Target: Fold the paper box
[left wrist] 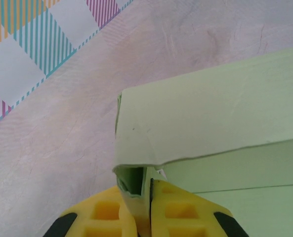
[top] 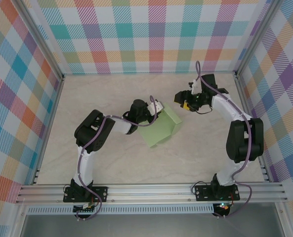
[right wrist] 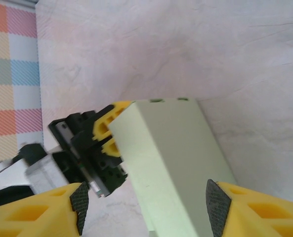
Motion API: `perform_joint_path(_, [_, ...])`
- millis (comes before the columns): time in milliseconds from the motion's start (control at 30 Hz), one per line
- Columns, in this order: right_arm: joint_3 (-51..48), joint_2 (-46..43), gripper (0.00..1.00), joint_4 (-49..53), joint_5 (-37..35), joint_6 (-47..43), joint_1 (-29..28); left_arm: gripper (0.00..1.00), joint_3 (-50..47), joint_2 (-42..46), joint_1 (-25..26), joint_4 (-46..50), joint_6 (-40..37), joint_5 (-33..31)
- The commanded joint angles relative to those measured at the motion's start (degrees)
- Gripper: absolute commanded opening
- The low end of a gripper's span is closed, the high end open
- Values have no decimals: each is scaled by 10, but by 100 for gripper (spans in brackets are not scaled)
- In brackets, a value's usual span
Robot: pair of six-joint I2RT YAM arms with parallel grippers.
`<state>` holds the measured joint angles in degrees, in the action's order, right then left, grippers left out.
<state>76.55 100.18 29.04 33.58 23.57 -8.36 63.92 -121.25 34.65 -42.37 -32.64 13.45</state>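
While our left hand (left wrist: pixel 147 197) pinches the paper box's (top: pixel 162 129) far-left corner at mid-desk (top: pixel 111 163), our right hand (top: pixel 185 102) hovers open off its right end, looking along its length.

Above the silver metal rail (top: pixel 151 190), the black-and-white left arm (top: pixel 93 132) and right arm (top: pixel 245 139) wear thin purple cables (top: pixel 197 69). Yellow plastic fingers (right wrist: pixel 32 217) have black pads (right wrist: pixel 218 200).
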Motion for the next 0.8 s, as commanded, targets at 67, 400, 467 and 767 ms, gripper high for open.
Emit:
perform_joint_path(67, [-11,55,60,-34,28,19,-1,13,4,-8,6,27,-18,0])
perform_joint_path(400, [2,86,47,-67,82,38,-21,12,15,-16,10,27,-14,-24])
perform_joint_path(467, [12,93,46,-68,83,41,-22,12,17,-18,11,25,-14,-23])
perform_joint_path(767, [67,140,42,-52,114,43,-39,12,48,-30,14,54,-13,-30])
